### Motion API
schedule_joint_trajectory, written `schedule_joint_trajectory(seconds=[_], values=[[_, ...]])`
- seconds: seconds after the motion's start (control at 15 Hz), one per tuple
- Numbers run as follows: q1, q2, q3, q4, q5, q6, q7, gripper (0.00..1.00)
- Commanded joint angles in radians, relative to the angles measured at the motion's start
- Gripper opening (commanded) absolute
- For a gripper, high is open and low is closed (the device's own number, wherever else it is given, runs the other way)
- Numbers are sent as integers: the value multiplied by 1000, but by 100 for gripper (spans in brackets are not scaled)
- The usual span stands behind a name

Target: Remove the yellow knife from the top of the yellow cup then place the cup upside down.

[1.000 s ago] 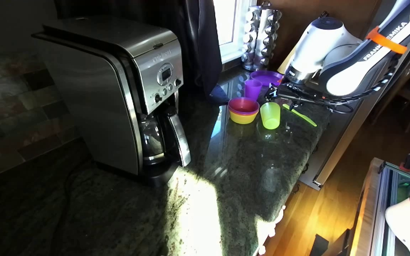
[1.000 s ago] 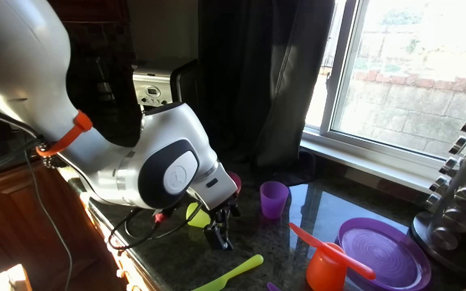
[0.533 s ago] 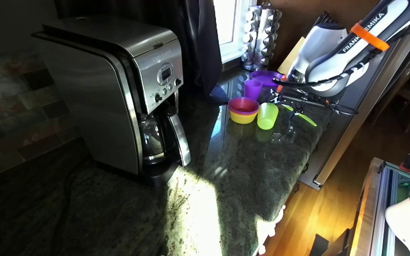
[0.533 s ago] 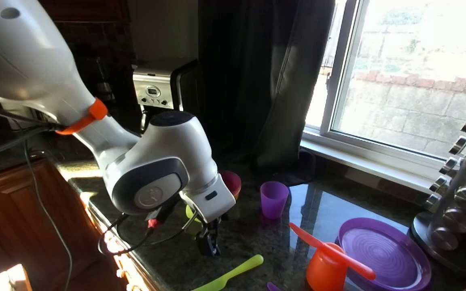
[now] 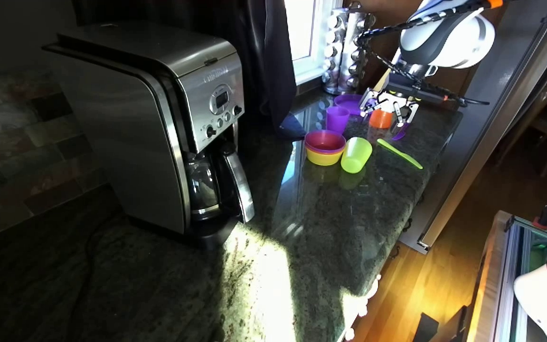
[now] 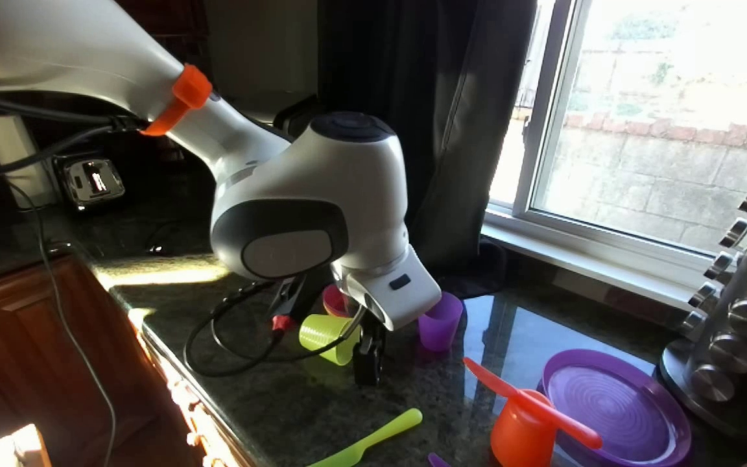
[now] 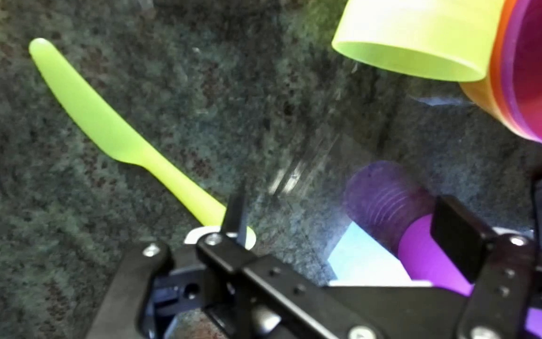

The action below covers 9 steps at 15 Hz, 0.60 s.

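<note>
The yellow cup (image 5: 356, 154) lies on its side on the dark counter, its side close to the stacked bowls. Its open end faces right in an exterior view (image 6: 327, 337) and shows at the top of the wrist view (image 7: 417, 37). The yellow knife (image 5: 400, 154) lies flat on the counter, apart from the cup; it also shows in an exterior view (image 6: 373, 441) and the wrist view (image 7: 125, 141). My gripper (image 5: 383, 116) is open and empty above the counter, with its fingers wide apart in the wrist view (image 7: 346, 226). One finger hides part of the knife's handle end there.
Stacked bowls (image 5: 325, 149) stand beside the cup, and a purple cup (image 6: 439, 321) stands behind them. An orange cup (image 6: 522, 431) bears an orange knife (image 6: 571, 425), beside a purple plate (image 6: 620, 408). A spice rack (image 6: 736, 318) and coffee maker (image 5: 145, 128) stand on the counter.
My gripper has risen and moved away from the cup. The lying cup has turned slightly toward the bowls. The yellow knife has not moved.
</note>
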Motion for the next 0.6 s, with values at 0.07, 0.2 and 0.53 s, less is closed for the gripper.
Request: schedule_joint_trajectory(seconds=[0.07,0.2,0.53], values=[[12,13,-63,81,44,-214,-47,100],[14,27,-75,112,70,-308,-71,100],[18,96,-80,175,150,-465,-131,100]])
